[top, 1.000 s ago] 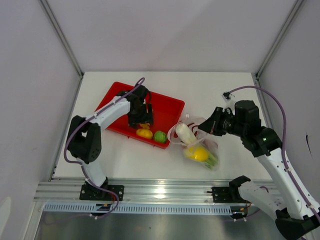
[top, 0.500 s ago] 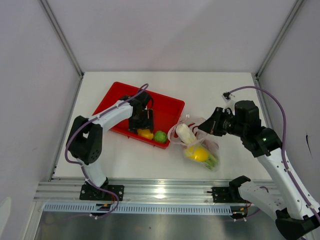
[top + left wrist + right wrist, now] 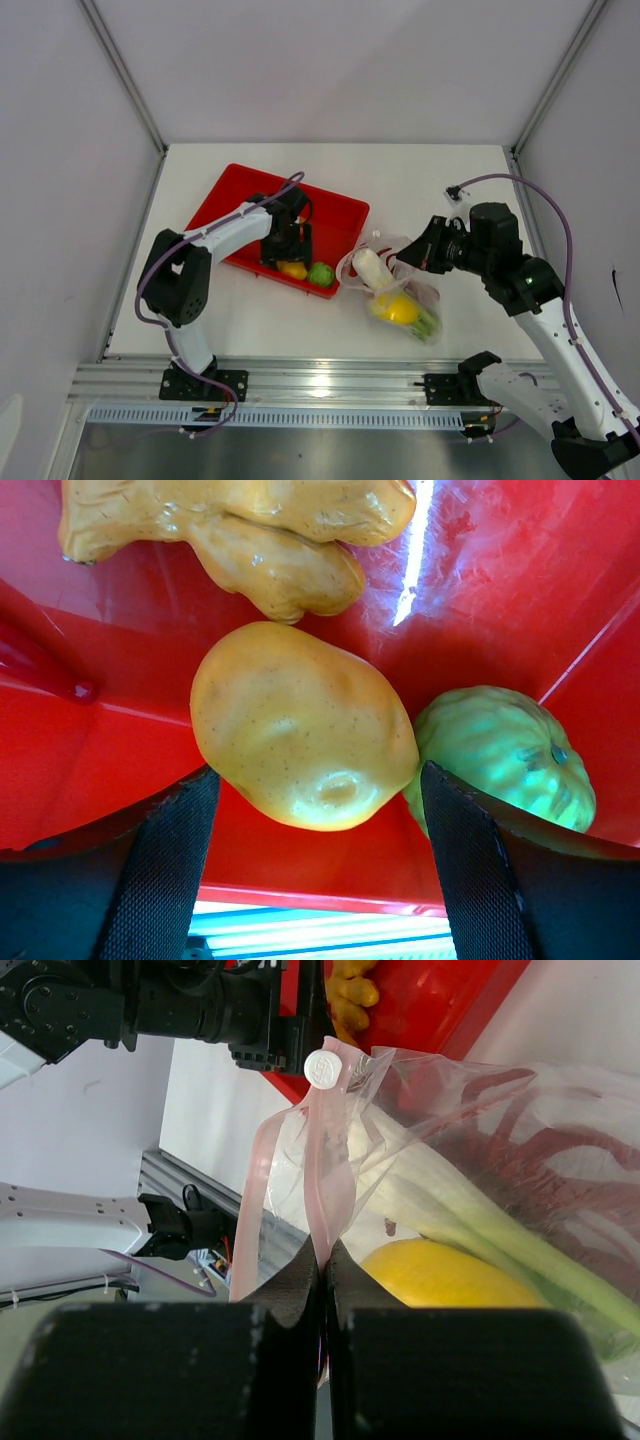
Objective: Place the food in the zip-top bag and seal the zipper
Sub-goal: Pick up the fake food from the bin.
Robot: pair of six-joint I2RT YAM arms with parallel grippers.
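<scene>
The clear zip-top bag (image 3: 400, 290) lies right of the red tray (image 3: 235, 195) and holds the leek (image 3: 470, 1215) and a yellow fruit (image 3: 450, 1275). My right gripper (image 3: 325, 1250) is shut on the bag's pinkish zipper strip (image 3: 328, 1160) and holds the mouth up; it shows in the top view (image 3: 420, 253). My left gripper (image 3: 315, 865) is open inside the tray's near corner, its fingers on either side of a yellow oval fruit (image 3: 300, 735). A green round fruit (image 3: 500, 755) lies just right of it. An orange ruffled piece (image 3: 250, 530) lies beyond.
The tray's near wall (image 3: 300, 895) runs under my left fingers. The metal rail (image 3: 320, 385) lines the table's front edge. White walls enclose the table on both sides and at the back.
My left gripper has moved down and toward the near side inside the tray, closing in over the yellow fruit. The right arm and bag have stayed still.
</scene>
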